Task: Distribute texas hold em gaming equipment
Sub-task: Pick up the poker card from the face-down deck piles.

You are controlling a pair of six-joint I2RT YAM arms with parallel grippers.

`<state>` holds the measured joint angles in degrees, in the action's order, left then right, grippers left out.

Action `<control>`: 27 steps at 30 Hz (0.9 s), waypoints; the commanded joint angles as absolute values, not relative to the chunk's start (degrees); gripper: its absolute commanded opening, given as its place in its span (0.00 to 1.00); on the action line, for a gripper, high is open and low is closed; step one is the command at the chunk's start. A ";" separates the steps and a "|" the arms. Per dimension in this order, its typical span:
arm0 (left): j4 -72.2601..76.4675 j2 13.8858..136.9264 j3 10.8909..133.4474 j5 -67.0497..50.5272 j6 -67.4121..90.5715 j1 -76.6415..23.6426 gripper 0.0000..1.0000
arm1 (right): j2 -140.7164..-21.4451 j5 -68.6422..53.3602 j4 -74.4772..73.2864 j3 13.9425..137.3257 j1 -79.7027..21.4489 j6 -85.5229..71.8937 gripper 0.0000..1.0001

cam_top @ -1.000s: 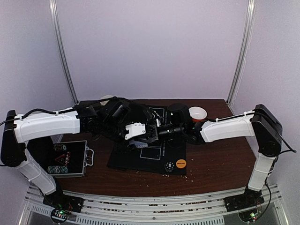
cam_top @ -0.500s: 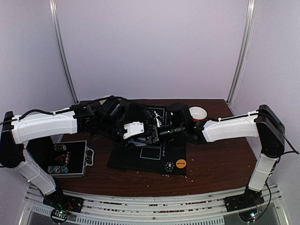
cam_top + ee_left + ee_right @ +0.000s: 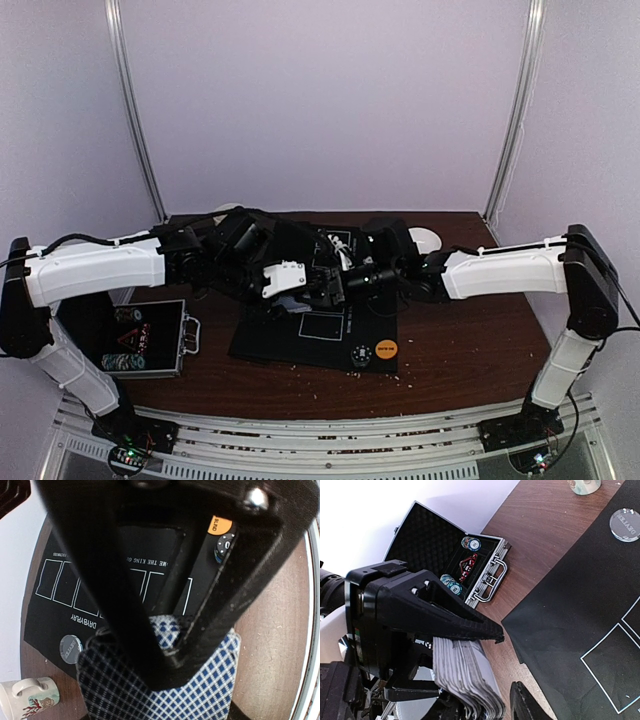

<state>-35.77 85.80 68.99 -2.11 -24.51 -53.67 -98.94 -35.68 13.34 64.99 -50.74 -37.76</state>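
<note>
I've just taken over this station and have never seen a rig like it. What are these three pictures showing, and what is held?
Two robot arms, left and right, are bolted at the table's near edge, each ending in a two-finger tool. The wide picture looks down from above and behind them; the other two come from a camera on each wrist. The left tool holds a deck of cards with blue-and-white checked backs above a black mat. The right tool is beside it; whether it grips anything is unclear. On the mat lie an orange disc, a black-and-white disc and a clear dealer disc. Left of the mat sits an open case of chips.
</note>
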 commanded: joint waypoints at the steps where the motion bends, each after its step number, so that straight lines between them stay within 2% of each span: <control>1: -33.22 83.78 68.63 -1.58 -24.17 -53.27 0.47 | -96.34 -33.13 9.50 65.12 -50.28 -35.19 0.36; 5: -33.30 83.84 68.81 -1.92 -24.03 -53.26 0.49 | -96.38 -35.01 10.86 65.17 -50.19 -34.79 0.39; 11: -33.43 84.33 69.46 -2.02 -23.87 -53.26 0.50 | -100.38 -38.31 14.16 69.22 -50.75 -34.84 0.56; 15: -33.41 84.37 69.86 -2.11 -23.69 -53.26 0.50 | -102.61 -37.50 14.81 70.42 -50.81 -34.74 0.64; 21: -33.44 84.37 70.29 -2.66 -23.51 -53.27 0.50 | -103.09 -32.29 10.24 70.65 -50.60 -31.15 0.65; 27: -33.40 83.94 69.93 -2.98 -23.52 -53.31 0.50 | -100.20 -28.82 6.41 69.33 -49.67 -28.84 0.60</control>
<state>-35.81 85.45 68.99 -2.15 -24.05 -53.60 -102.54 -33.36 10.59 69.19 -50.46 -31.44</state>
